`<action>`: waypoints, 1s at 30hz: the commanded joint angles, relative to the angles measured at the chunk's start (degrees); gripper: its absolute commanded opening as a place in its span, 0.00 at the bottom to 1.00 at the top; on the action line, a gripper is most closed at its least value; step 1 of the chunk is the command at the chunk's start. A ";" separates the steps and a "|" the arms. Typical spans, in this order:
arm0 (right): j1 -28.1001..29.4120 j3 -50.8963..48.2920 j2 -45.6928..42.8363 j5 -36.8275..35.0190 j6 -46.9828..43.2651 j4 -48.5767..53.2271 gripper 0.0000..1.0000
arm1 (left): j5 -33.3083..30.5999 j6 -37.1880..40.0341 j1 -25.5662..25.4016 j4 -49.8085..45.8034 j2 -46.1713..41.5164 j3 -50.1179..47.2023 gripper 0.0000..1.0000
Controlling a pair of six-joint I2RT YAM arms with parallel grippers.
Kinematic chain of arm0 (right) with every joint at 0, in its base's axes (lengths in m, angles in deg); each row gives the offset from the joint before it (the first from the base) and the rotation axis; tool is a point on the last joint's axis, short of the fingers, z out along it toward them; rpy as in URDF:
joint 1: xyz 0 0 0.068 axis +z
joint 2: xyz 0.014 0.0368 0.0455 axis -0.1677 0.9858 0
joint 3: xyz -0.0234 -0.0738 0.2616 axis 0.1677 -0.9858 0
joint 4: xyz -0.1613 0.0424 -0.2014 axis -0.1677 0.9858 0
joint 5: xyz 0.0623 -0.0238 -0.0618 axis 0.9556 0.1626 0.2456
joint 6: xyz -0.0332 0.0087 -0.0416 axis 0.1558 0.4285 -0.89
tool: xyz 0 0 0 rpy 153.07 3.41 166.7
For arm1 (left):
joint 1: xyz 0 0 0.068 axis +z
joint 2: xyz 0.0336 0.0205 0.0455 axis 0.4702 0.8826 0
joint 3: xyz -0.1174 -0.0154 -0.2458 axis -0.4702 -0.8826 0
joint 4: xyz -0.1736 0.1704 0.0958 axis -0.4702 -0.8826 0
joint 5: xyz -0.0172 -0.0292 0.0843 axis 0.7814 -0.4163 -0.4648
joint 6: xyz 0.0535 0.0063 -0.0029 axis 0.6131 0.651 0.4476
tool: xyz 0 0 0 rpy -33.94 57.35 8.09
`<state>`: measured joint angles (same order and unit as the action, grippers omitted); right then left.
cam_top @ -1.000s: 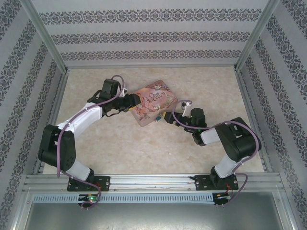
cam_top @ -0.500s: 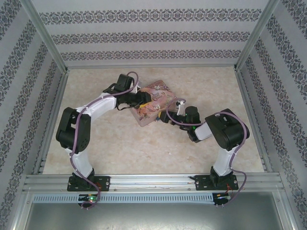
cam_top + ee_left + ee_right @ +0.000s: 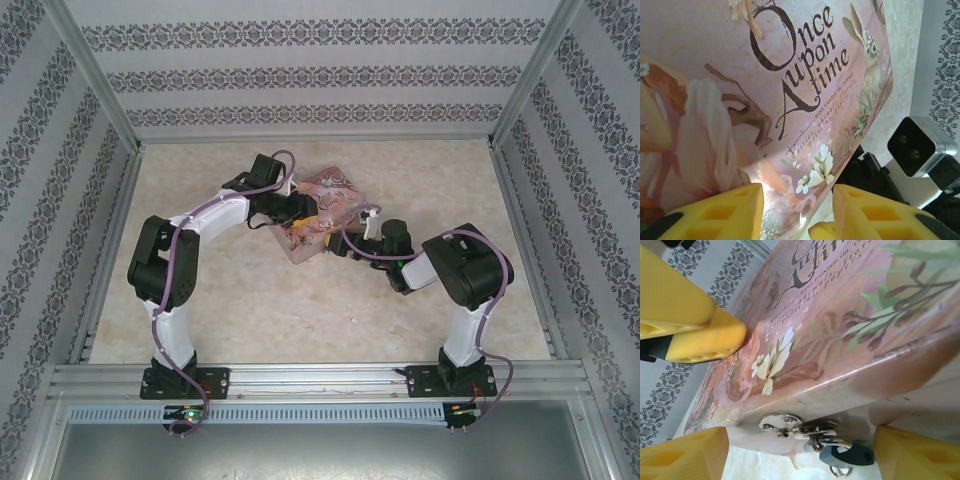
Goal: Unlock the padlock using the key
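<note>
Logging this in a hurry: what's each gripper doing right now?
Left gripper: open, fingers apart at the tin, holding nothing.
Right gripper: open, fingers either side of the padlock, holding nothing.

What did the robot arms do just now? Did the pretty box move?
Both arms closed in on the tin: the left gripper swung right, over its lid; the right gripper slid left, toward the padlock. Nothing was grabbed or released. The tin stayed roughly put.
</note>
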<state>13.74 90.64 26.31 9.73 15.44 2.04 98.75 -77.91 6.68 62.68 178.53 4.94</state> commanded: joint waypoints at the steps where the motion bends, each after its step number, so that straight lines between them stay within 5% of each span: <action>1: 1.08 1.83 0.96 3.21 -0.19 -2.17 0.75 | -0.73 1.99 -0.44 -2.51 2.01 1.43 0.40; 13: 1.39 1.79 0.83 5.92 -2.33 -2.37 0.71 | -0.82 2.54 -0.49 -2.95 3.51 2.83 0.40; 30: 1.60 0.91 0.65 7.43 -4.40 -2.26 0.50 | -0.96 2.44 -0.43 -2.15 4.01 2.87 0.40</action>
<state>14.22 91.27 26.59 13.01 12.36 3.46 98.40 -76.69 6.72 61.02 180.15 7.31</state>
